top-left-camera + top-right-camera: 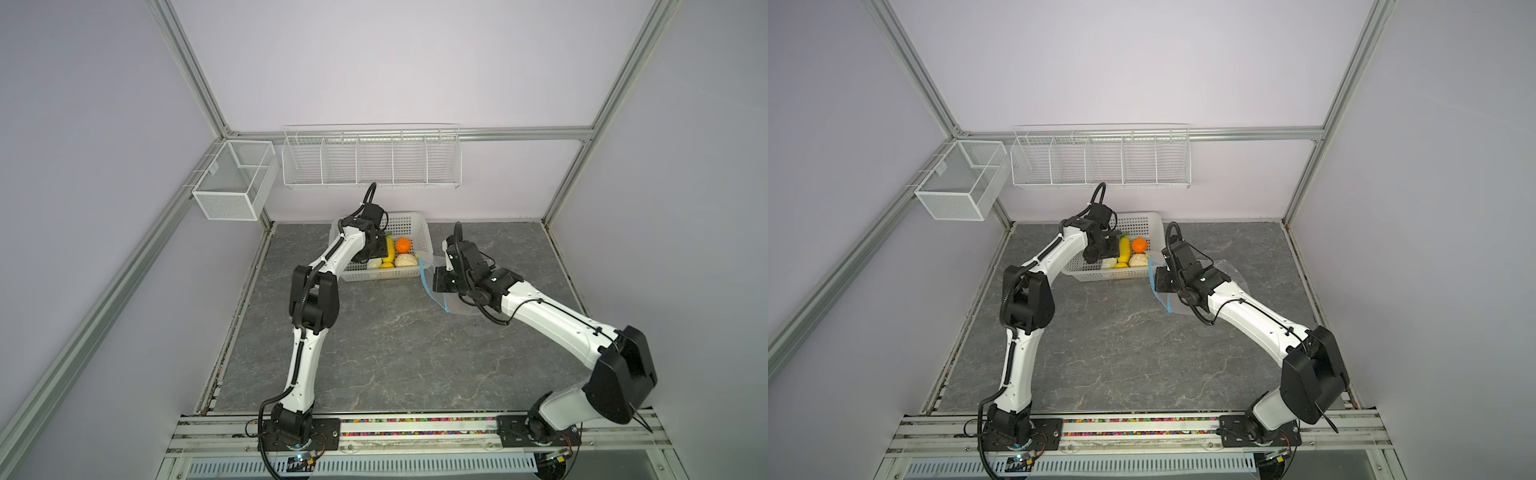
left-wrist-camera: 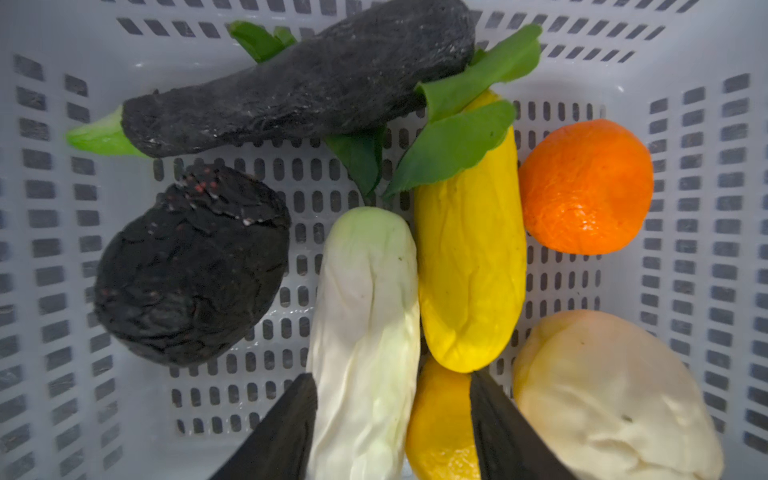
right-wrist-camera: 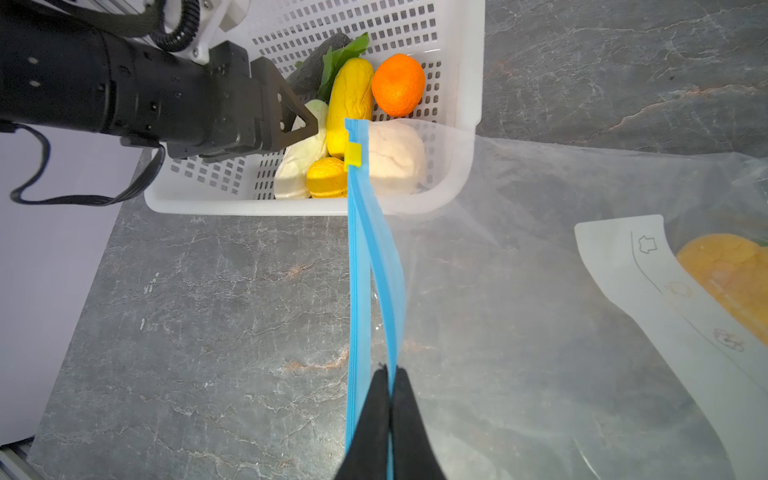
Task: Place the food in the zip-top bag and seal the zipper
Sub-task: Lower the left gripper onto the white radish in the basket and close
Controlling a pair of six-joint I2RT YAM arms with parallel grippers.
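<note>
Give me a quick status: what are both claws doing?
Left gripper open, over white vegetable in basket. Right gripper shut on zipper, zip-top bag mouth parted. Bag corner drapes over basket corner.

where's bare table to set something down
Free: the wide grey tabletop on the near side of the basket, left of the zip-top bag in both top views. Crowded: the basket, full of food under the left gripper, and beside it, where the right gripper pinches the zipper.
</note>
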